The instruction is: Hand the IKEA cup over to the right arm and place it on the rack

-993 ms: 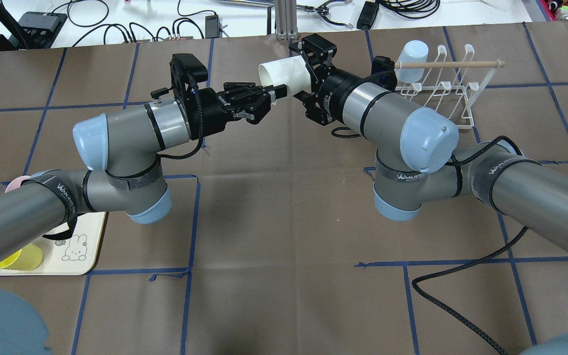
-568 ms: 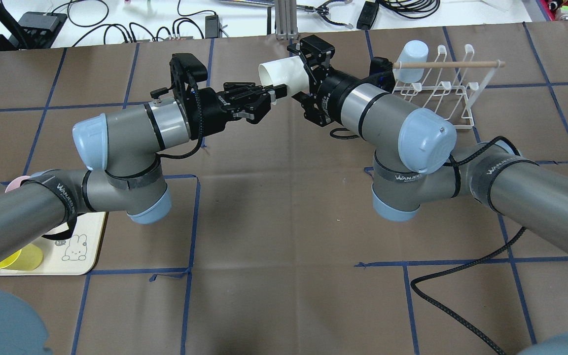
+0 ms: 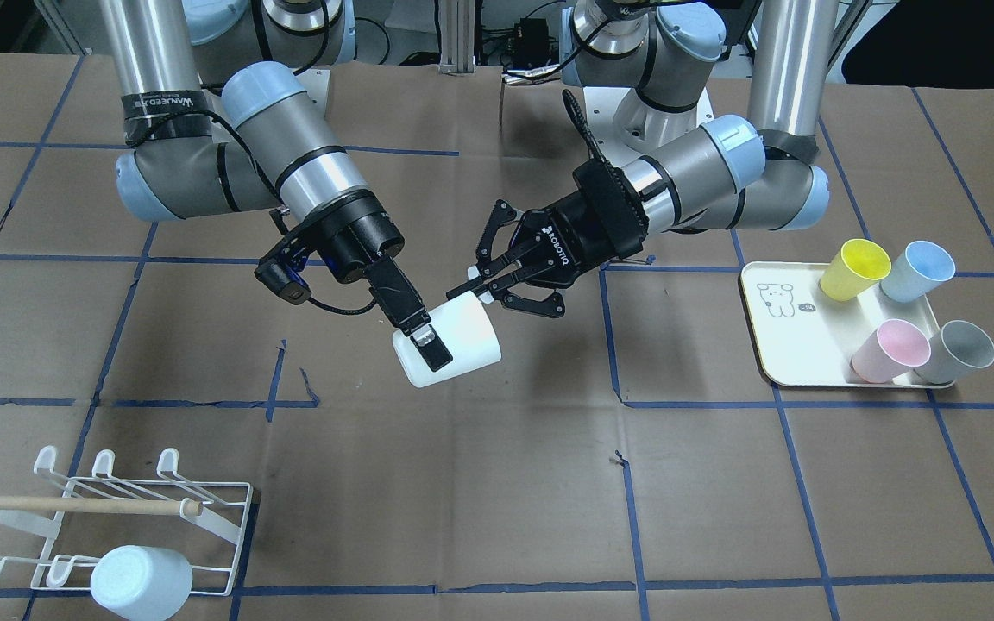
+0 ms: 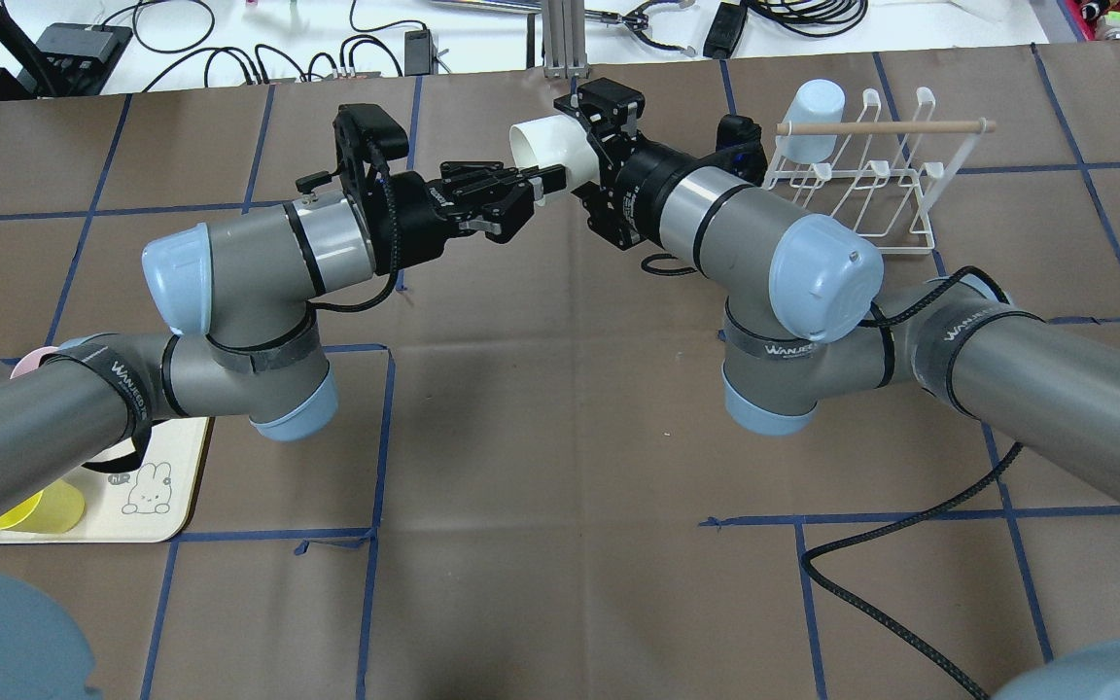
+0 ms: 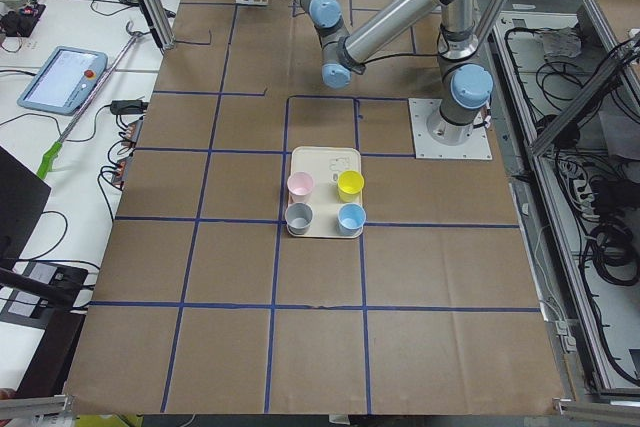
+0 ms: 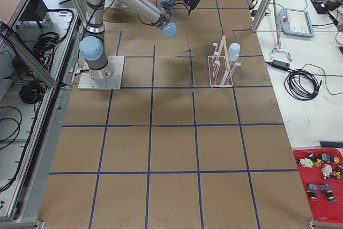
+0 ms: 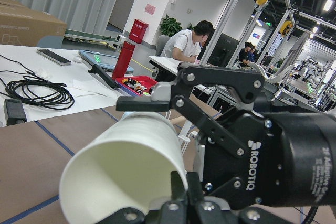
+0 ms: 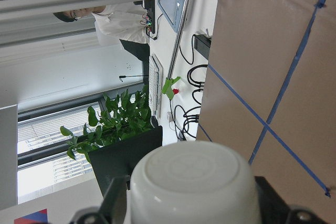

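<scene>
White cup (image 3: 449, 345) between right jaws

I see a cream tray (image 3: 786, 366) carrying four cups: yellow cup (image 3: 853, 269) and blue cup (image 3: 917, 270) on its far side, pink cup (image 3: 890, 350) and grey cup (image 3: 955, 352) on its near side.

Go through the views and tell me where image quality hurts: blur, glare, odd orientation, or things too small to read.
Left wrist view: white cup sharp, the room behind it soft. Right wrist view: rotated sideways, window area overexposed, cup base blurred. Front-facing view: even light, soft shadows on the brown table. Overhead view: the near arms bulge large in the foreground. Both side views: the claws and cup are too small and far to read.
</scene>
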Controlling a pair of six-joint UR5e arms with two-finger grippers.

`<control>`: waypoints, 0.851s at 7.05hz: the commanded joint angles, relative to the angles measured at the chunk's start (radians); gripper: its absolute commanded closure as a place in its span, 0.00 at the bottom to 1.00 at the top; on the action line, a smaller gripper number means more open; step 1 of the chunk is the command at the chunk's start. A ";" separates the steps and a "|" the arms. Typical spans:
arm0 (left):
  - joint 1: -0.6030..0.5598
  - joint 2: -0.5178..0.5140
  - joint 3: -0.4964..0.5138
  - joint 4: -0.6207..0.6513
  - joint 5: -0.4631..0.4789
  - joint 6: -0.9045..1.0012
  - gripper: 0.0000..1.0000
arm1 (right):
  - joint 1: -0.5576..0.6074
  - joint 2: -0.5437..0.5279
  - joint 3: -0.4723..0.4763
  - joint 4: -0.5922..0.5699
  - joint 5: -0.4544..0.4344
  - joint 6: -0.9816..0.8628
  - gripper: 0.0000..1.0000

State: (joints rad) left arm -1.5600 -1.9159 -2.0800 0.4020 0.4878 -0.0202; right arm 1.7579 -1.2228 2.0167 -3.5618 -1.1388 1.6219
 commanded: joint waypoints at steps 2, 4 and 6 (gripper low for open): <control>0.000 0.000 0.005 0.000 0.000 -0.013 0.80 | 0.000 -0.001 -0.004 0.000 -0.004 0.000 0.40; 0.000 0.000 0.008 0.001 0.015 -0.020 0.50 | 0.000 -0.001 -0.004 -0.002 -0.003 -0.008 0.50; 0.000 -0.002 0.008 0.011 0.015 -0.038 0.14 | 0.000 -0.003 -0.004 -0.002 -0.003 -0.010 0.53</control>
State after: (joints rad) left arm -1.5601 -1.9182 -2.0724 0.4071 0.5022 -0.0466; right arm 1.7579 -1.2251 2.0126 -3.5634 -1.1414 1.6139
